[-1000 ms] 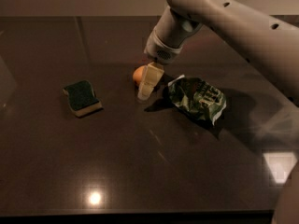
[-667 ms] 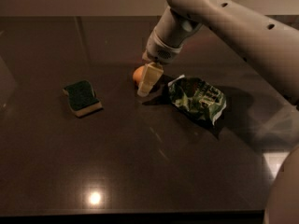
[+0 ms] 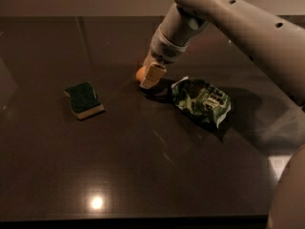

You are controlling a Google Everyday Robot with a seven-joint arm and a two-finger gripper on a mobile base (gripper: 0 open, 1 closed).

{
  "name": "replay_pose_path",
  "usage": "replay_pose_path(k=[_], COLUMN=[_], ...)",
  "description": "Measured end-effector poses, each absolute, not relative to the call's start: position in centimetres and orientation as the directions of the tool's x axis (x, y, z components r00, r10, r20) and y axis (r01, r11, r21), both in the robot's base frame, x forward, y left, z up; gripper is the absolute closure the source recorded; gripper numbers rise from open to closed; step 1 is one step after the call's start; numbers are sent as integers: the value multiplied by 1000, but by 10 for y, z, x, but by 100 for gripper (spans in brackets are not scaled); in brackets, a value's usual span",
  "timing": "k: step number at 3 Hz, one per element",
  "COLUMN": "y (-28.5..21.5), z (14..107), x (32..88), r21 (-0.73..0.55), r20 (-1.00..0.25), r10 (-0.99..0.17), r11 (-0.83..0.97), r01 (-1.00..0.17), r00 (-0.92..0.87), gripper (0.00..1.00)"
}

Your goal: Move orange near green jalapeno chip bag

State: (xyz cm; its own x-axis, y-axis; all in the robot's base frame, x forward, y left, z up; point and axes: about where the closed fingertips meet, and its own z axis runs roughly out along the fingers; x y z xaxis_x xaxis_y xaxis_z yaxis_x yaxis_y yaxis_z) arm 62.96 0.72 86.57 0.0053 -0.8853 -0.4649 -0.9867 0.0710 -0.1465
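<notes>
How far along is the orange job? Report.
Done: the hand is down at the orange, partly covering it. In hand: taking hold; a grip cannot be confirmed. Left: the orange sits apart from the green chip bag and needs moving beside it.

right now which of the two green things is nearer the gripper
The green jalapeno chip bag, crumpled shiny foil, just beside the gripper, which sits at the orange. The green sponge lies much farther off.

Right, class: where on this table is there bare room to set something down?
Free: the front of the table, below the sponge and green jalapeno chip bag; also behind the sponge. Crowded: the pincer at the orange, beside the bag.
</notes>
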Motion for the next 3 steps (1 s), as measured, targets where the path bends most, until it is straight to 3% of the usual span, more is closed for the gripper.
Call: replay_pose_path(k=[1, 2, 3], y=[-6, -27, -56], z=[878, 898, 916], x=[635, 645, 656], r21=[-154, -174, -192], r20=[-471, -485, -497], r10=[-882, -873, -864], r11=[98, 145, 205], r01=[-983, -974, -960], r00=[-14, -43, -86], gripper=[87, 100, 100])
